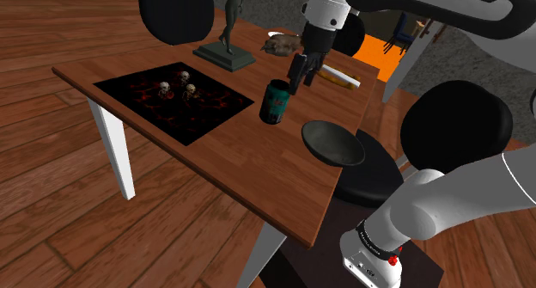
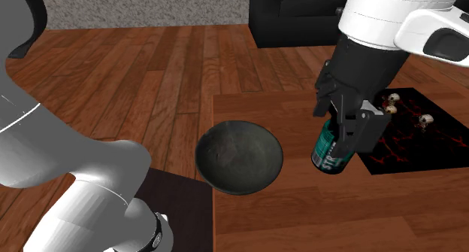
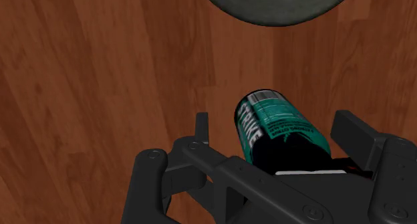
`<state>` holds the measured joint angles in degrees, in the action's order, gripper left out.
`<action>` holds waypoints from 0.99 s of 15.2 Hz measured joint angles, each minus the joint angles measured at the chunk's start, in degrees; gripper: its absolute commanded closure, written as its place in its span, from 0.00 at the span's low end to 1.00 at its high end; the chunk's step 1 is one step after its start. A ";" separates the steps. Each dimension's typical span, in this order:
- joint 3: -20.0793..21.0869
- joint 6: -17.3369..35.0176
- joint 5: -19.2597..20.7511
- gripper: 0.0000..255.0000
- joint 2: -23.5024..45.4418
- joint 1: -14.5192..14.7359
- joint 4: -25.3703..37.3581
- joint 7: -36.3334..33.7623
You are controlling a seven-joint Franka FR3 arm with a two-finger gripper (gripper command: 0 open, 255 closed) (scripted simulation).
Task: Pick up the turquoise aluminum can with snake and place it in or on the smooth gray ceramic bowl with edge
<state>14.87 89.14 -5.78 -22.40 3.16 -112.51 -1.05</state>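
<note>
In the shoulder view a wooden table (image 1: 129,78) runs from the upper left of the frame down to the lower middle. On its left part lies a black mat (image 1: 142,101) with red markings and three small skulls (image 1: 163,88). Behind the mat, toward the upper middle, a dark statue (image 1: 232,20) stands on a flat base. Right of the mat, near the middle of the frame, the turquoise can (image 1: 274,101) stands with its lower end on the wood. The claw (image 1: 298,78) hangs at the can's top, reaching down at a slant. Further right and lower, close to the table's edge, sits the dark grey bowl (image 1: 332,144), near the can but apart from it.

In the second exterior view the bowl lies in the middle. The can and claw are right of the middle, and the mat is at the far right.

In the wrist view the black fingers (image 3: 202,126) stand wide apart with the can between them. A strip of wood shows between one finger and the can's side, so the claw is spread and grips nothing.
</note>
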 measured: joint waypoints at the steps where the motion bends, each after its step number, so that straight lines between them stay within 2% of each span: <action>1: 0.79 0.16 0.05 0.00 1.11 0.24 1.48 -0.86; 4: 2.44 0.62 0.89 0.00 5.37 0.47 6.42 -2.57; 11: 2.91 5.77 0.79 0.00 5.55 0.68 1.69 -2.73; 15: 2.90 6.35 0.73 0.00 5.36 0.70 0.93 -2.67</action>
<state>17.77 95.49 -5.05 -17.05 3.86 -111.58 -3.71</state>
